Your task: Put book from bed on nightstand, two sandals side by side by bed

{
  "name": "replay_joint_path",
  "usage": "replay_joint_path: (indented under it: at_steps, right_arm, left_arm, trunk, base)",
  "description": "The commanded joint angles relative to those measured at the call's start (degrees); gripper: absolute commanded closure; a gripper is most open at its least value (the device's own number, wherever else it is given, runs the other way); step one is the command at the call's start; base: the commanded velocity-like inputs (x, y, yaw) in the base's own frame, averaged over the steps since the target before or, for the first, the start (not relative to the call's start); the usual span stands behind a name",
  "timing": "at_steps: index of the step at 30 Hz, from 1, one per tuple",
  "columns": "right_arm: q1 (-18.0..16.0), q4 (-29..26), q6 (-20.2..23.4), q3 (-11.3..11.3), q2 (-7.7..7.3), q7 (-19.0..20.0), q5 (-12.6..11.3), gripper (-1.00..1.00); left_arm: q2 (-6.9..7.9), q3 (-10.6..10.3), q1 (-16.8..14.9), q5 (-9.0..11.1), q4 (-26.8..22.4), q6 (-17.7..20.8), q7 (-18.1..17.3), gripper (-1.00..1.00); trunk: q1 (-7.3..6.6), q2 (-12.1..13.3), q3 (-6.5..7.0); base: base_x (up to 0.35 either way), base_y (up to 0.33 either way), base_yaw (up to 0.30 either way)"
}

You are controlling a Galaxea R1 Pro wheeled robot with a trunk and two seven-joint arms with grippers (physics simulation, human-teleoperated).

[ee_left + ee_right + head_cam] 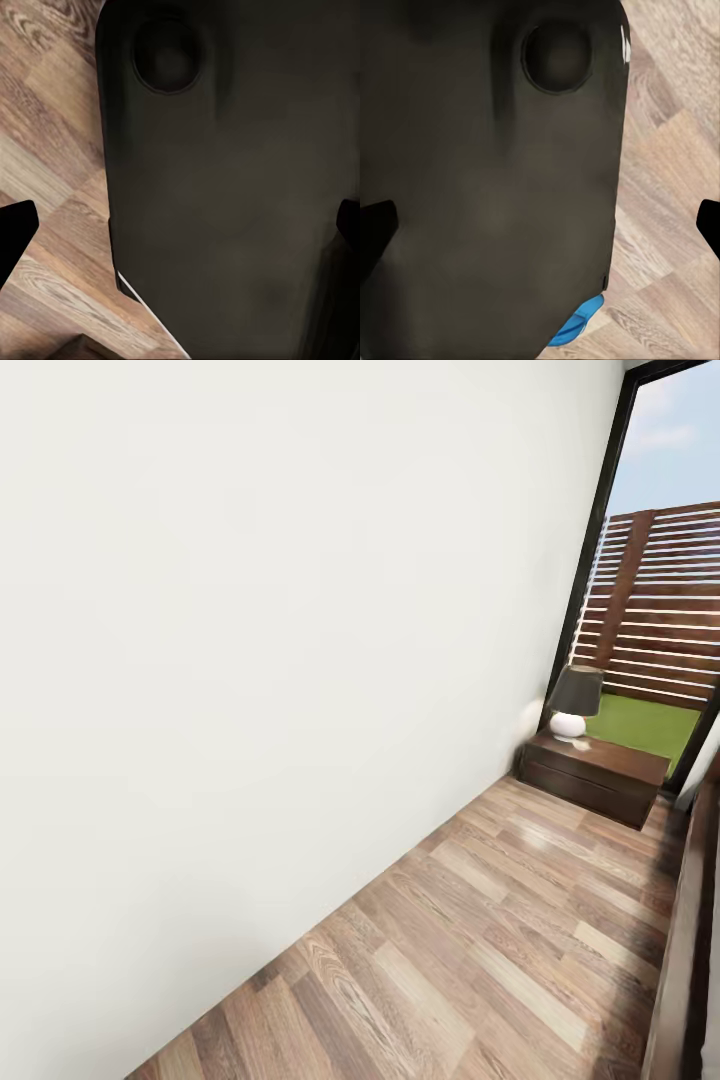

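Observation:
A low dark brown nightstand [592, 775] stands against the white wall at the far right of the head view, beside the tall window. Along that view's right edge runs the dark wooden side of the bed [686, 950]. In the right wrist view a bit of a bright blue sandal [579, 322] peeks out on the floor from behind my dark body panel [495, 187]. My right gripper [540, 229] is open, its fingertips far apart with nothing between them. My left gripper [180, 229] is open too, above my dark body and the plank floor. The book is out of view.
A lamp [575, 702] with a dark shade and white base sits on the nightstand. A white wall [250, 660] takes up the left. Brown plank floor [480, 950] runs between wall and bed. Outside the window are a slatted fence [655, 600] and grass.

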Motion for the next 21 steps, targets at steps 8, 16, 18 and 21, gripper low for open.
replay_joint_path:
  at_steps: [8, 16, 18, 21]
  right_arm:
    - [0.1, 0.2, 0.0, 0.0, -0.09, -0.3, 0.0, -1.00]
    - [0.1, 0.2, -0.1, -0.1, -0.09, -0.4, 0.0, -1.00]
    - [0.1, 0.2, -0.1, -0.1, -0.09, -0.5, 0.0, -1.00]
    - [0.1, 0.2, -0.1, -0.2, -0.09, -0.5, 0.0, -1.00]
  left_arm:
    - [-0.19, -0.1, -0.1, -0.1, -0.5, -0.1, -0.1, -1.00]
    - [-0.85, -0.1, -0.1, 0.0, -3.1, -0.1, -0.1, -1.00]
    - [-0.87, -0.1, -0.1, 0.0, -3.3, -0.1, -0.1, -1.00]
    - [-0.87, -0.1, -0.1, 0.0, -3.3, -0.1, -0.1, -1.00]
  trunk:
    - [0.00, 0.0, -0.03]
    - [0.00, 0.0, -0.03]
    - [0.00, 0.0, -0.03]
    - [0.00, 0.0, -0.03]
  base:
    - [0.000, 0.000, 0.000]
    - [0.000, 0.000, 0.000]
    - [0.000, 0.000, 0.000]
    - [0.000, 0.000, 0.000]
